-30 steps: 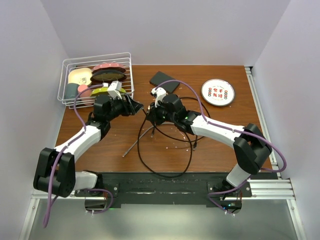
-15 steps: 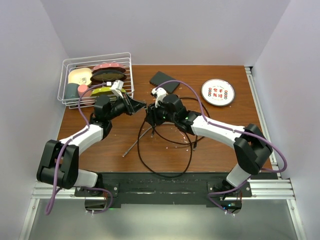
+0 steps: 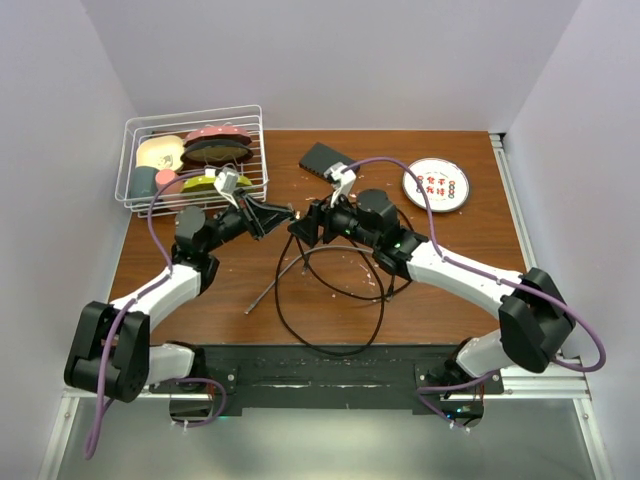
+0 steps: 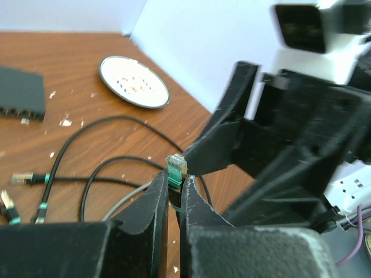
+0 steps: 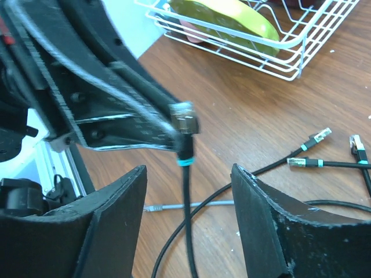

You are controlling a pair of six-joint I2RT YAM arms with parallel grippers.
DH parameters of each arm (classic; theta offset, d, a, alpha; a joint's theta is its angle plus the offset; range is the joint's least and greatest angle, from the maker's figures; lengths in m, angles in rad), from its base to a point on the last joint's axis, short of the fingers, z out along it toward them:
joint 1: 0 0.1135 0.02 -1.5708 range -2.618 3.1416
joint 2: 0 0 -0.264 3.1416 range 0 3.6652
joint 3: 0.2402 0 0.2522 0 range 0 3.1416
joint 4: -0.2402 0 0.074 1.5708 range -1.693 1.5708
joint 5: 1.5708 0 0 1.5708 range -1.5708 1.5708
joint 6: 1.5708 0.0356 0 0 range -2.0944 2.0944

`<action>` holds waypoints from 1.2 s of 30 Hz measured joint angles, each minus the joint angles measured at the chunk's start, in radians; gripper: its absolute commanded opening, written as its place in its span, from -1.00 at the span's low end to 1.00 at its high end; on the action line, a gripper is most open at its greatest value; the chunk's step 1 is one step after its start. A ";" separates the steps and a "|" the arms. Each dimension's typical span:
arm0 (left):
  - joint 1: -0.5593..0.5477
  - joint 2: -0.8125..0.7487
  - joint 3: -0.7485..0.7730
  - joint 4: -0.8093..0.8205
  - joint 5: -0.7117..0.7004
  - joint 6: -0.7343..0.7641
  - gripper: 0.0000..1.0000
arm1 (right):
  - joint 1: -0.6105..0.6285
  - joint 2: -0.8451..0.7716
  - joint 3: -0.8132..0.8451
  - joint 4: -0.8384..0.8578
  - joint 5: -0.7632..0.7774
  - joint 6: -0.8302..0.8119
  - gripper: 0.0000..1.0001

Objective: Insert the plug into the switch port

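Top: since 0.5 s ago your R claw [image 3: 305, 228] has lifted and now sits nose-to-nose w/ L claw [image 3: 270, 214], mid-frame. Reads as a regrasp, not insertion yet. Switch [image 3: 322, 160] is apart, upper centre.
L wrist: L claw is pinching the plug [image 4: 175, 168]. It's an RJ45 w/ green boot, tip up.
R wrist: R claw is spread, plug ahead of the gap, untouched.
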 measured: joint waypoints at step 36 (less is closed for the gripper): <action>0.000 -0.041 -0.048 0.243 0.087 -0.113 -1.00 | -0.039 -0.022 -0.116 0.298 -0.192 0.131 -0.47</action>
